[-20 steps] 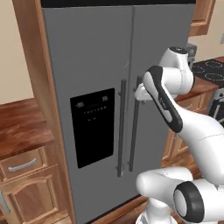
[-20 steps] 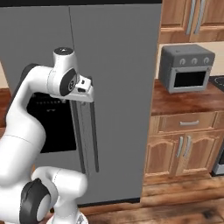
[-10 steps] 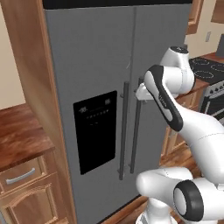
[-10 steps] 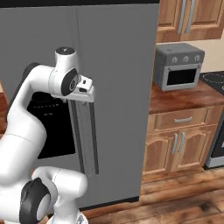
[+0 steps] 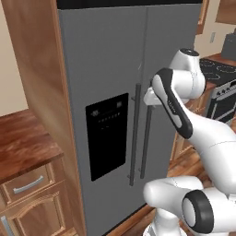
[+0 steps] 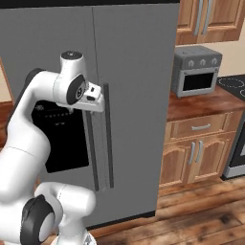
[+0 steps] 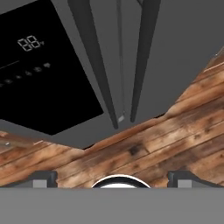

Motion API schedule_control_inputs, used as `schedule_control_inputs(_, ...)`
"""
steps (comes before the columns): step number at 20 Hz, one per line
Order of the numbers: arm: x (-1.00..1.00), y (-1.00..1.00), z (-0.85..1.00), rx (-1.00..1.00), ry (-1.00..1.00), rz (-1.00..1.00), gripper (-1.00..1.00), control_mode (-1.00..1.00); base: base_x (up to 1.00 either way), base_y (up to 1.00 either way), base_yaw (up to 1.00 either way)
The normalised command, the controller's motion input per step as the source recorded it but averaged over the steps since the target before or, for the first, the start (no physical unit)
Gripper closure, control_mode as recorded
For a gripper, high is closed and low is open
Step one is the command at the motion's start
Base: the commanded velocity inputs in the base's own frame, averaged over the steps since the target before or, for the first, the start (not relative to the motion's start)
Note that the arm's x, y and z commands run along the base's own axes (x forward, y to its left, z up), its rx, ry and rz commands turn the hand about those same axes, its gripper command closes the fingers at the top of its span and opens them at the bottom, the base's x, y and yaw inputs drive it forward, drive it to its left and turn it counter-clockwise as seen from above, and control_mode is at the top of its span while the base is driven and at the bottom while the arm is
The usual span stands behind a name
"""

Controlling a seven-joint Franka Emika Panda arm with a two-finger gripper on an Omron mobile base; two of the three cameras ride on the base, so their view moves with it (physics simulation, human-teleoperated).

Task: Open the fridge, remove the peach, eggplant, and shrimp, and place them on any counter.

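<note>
**Fridge shut, pincer not yet on a handle**

The fridge (image 5: 115,92) stands closed, both doors flush, its two dark bar handles (image 6: 107,139) side by side at the centre seam. Peach, eggplant and shrimp are presumably inside. The pincer (image 7: 112,177) hangs just before the handles, fingers wide apart, holding nothing. Risk: closing beside or between the bars instead of around one, so the pull slips. The worktop (image 6: 201,103) beside the fridge carries a toaster oven (image 6: 196,69), leaving limited room.
</note>
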Motion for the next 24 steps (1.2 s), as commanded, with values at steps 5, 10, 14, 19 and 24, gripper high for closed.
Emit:
schedule_control_inputs(5, 0.00, -0.70, -0.02, 0.01, -0.16, 0.00, -1.00, -1.00, 0.00, 0.00, 0.00)
schedule_control_inputs(10, 0.17, -0.89, -0.20, 0.09, -0.14, 0.08, -1.00, -1.00, 0.00, 0.00, 0.00)
schedule_control_inputs(14, 0.77, -0.33, -0.33, 0.13, -0.01, 0.11, -1.00, -1.00, 0.00, 0.00, 0.00)
schedule_control_inputs(19, 0.85, -0.05, -0.24, 0.14, 0.04, 0.10, -1.00, -1.00, 0.00, 0.00, 0.00)
schedule_control_inputs(24, 0.30, 0.08, -0.05, 0.12, 0.02, 0.07, -1.00, -1.00, 0.00, 0.00, 0.00)
